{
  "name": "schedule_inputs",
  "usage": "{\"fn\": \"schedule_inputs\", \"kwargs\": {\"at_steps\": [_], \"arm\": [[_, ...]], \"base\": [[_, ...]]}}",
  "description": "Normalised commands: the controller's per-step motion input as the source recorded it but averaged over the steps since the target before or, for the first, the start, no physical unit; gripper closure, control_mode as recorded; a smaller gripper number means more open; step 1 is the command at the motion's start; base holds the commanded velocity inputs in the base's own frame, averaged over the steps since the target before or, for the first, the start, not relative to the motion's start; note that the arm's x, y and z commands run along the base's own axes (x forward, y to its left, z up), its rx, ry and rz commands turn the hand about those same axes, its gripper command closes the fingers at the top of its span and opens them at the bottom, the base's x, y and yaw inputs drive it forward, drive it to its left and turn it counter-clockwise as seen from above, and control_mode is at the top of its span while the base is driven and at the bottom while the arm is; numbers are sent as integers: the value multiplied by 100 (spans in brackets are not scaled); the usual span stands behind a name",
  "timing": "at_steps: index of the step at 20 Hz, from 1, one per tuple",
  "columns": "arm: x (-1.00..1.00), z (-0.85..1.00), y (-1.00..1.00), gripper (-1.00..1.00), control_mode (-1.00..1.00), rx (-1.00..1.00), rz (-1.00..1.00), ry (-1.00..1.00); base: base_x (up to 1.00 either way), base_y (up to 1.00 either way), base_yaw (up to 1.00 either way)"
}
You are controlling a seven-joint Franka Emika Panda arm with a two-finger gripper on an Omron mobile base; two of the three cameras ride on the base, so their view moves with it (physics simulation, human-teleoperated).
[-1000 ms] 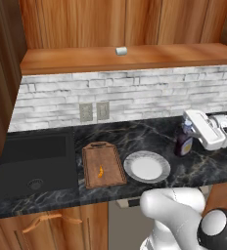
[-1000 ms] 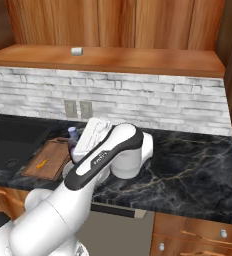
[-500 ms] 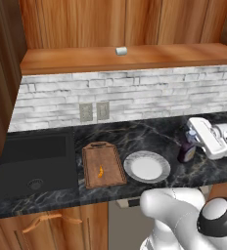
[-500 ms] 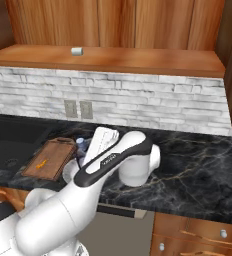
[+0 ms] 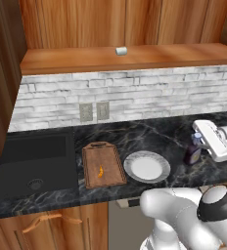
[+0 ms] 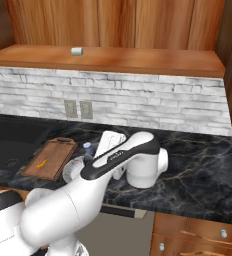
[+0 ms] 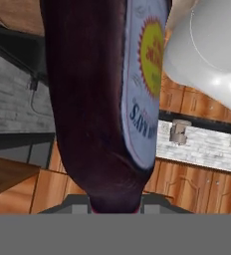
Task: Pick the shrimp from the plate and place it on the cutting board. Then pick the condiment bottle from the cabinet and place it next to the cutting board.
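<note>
While the shrimp [image 5: 101, 171] lies on the cutting board [image 5: 103, 164] beside the plate [image 5: 147, 166], the gripper [image 5: 201, 145], clamped on the condiment bottle [image 5: 192, 154], holds it low right of the plate; next, lower and release.

Kitchen surroundings being shown
A small white block [image 5: 121, 51] is being carried on the ledge; a dark recessed sink [image 5: 34, 163] is being flanked by black marble counter [image 6: 198, 180].

Black marble counter [image 5: 154, 136] bears cutting board [image 5: 102, 165], plate [image 5: 147, 166].
</note>
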Motion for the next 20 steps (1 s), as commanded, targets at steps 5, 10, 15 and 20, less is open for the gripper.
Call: {"fn": "schedule_inputs", "kwargs": {"at_steps": [5, 10, 15, 20], "arm": [[0, -17, -15, 100, -100, -1, -6, 0], [2, -44, 0, 100, -100, 0, -10, -5], [5, -30, -1, 100, -100, 0, -15, -1], [3, -3, -12, 100, -100, 4, -17, 0]], "base": [[0, 0, 0], [0, 0, 0], [0, 0, 0], [0, 0, 0]]}}
